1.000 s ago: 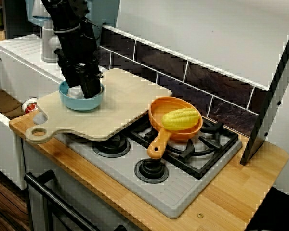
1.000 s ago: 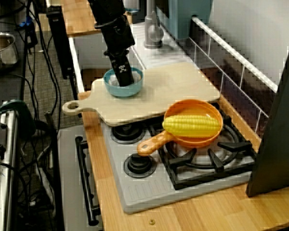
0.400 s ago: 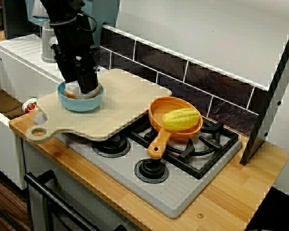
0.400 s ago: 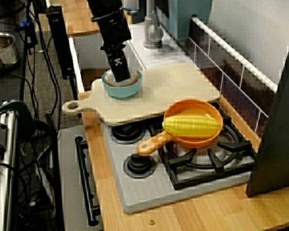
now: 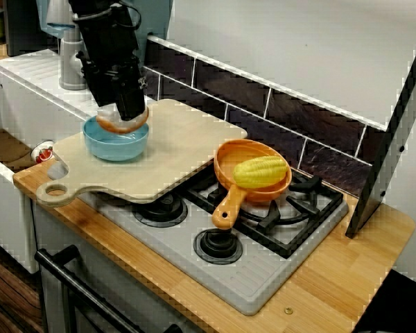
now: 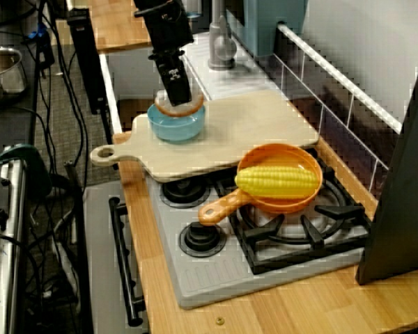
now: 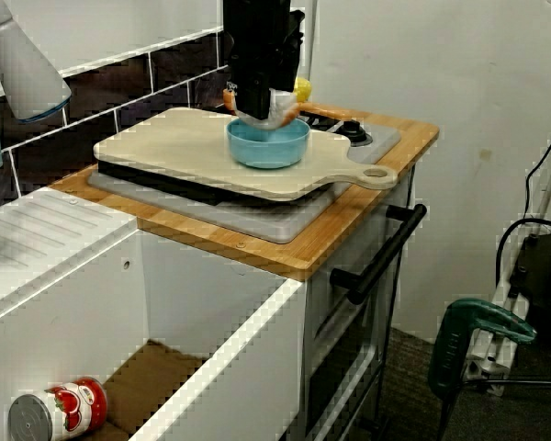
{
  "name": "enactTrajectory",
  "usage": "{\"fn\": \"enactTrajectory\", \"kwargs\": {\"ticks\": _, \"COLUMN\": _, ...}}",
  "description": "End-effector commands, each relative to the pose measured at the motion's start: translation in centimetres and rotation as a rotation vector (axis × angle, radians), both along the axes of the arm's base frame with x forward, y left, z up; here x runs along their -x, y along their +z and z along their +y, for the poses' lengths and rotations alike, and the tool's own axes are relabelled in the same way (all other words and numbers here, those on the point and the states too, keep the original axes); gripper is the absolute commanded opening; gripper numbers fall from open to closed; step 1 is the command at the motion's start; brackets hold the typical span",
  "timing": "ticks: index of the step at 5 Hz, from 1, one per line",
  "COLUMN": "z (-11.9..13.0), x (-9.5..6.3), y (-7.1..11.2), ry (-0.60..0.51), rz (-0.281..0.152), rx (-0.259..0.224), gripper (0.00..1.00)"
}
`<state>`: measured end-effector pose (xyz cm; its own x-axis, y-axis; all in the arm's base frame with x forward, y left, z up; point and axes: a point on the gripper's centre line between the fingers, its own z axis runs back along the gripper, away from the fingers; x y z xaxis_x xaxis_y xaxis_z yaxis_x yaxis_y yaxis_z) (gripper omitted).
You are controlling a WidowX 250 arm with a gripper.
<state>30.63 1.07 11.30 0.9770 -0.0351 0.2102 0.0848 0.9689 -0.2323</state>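
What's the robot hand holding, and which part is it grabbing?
The gripper holds an orange-rimmed round thing over the blue bowl, pinched from above; exact spot hidden.

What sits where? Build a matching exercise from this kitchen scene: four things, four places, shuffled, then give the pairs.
1 blue bowl
2 corn cob
3 orange pan
4 orange-rimmed piece

a in the orange pan
b held in the gripper
c on the cutting board
d on the stove grate

Pairs: 1-c, 2-a, 3-d, 4-b
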Motion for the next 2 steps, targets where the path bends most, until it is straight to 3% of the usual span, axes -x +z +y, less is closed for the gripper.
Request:
{"fn": "enactTrajectory", "kwargs": {"ticks": 1, "z": 0.2, "x": -1.2, "y": 3.7, "ry": -0.037, "rz": -0.090, "rx": -0.003, "gripper": 0.00}}
{"fn": "enactTrajectory", "kwargs": {"ticks": 2, "z": 0.1, "x": -1.8, "y": 4.8, "ry": -0.045, "rz": -0.097, "rx": 0.003, "gripper": 0.00}}
